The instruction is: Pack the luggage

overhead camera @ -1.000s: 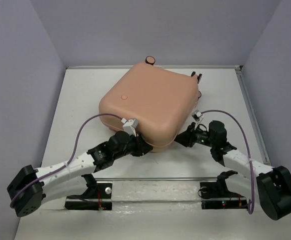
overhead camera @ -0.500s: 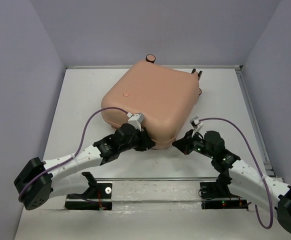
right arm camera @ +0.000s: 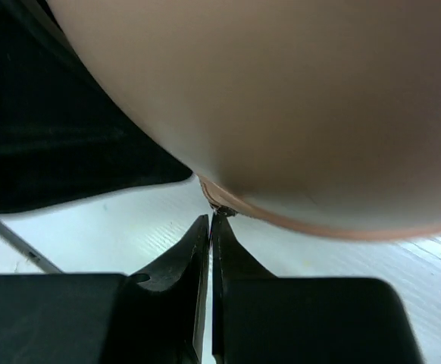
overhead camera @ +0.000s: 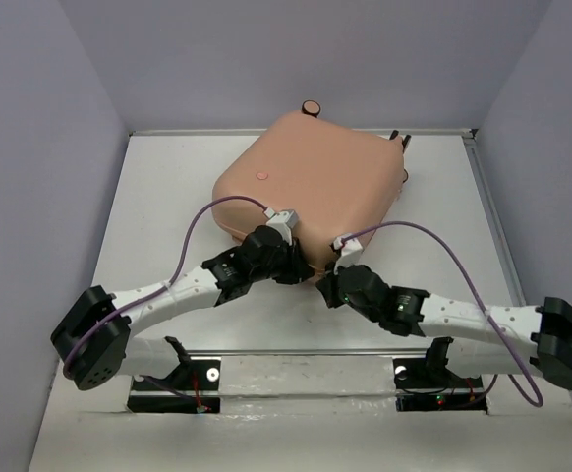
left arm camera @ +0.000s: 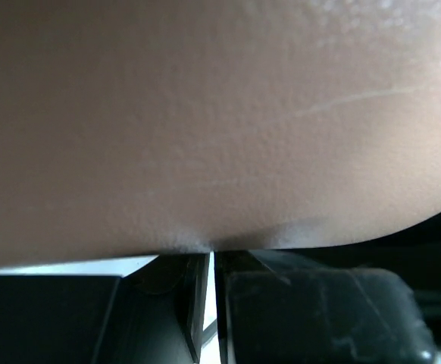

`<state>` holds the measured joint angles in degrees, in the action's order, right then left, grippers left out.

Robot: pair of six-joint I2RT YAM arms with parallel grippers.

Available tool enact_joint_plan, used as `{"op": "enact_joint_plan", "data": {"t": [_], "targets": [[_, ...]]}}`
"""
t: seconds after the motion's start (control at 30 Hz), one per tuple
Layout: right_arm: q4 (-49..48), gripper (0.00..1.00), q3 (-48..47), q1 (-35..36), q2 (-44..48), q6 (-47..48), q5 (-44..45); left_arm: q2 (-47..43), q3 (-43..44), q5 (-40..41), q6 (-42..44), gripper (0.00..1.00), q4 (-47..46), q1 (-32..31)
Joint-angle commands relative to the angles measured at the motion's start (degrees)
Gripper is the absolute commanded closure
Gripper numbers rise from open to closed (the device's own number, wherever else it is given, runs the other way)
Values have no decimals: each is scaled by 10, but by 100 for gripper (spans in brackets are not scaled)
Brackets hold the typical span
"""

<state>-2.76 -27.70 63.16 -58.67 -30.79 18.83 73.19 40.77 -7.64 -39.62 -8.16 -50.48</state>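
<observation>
The right gripper [right arm camera: 210,221] has swung in from the right and closed fully, its tips at a small dark tab [right arm camera: 222,211] on the near seam of the suitcase [overhead camera: 311,187]; I cannot tell if it pinches the tab. The left gripper [left arm camera: 210,262] keeps a narrow slit under the near edge. The closed suitcase has slid far and right on the table [overhead camera: 148,197], so fastening it seems the step in hand.
</observation>
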Motion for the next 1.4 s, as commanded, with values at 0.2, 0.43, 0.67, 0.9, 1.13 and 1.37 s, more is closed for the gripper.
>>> {"op": "enact_joint_plan", "data": {"t": [0.2,0.43,0.67,0.9,1.13,1.37], "targets": [[-238,93,-164,75,-234,-45,136,-107,30,53,5,80,-42,35],[-311,93,-132,81,-270,-66,138,-249,109,65,74,43,142,173],[-124,48,-42,98,-78,-81,55,-142,251,4,125,1,155,312],[158,41,-33,44,84,-151,133,22,362,-46,111,1,133,422],[138,93,-44,-236,62,-87,12,228,495,-84,110,5,171,483],[55,93,-117,-406,-65,-31,-89,416,606,-88,131,24,233,483]]}}
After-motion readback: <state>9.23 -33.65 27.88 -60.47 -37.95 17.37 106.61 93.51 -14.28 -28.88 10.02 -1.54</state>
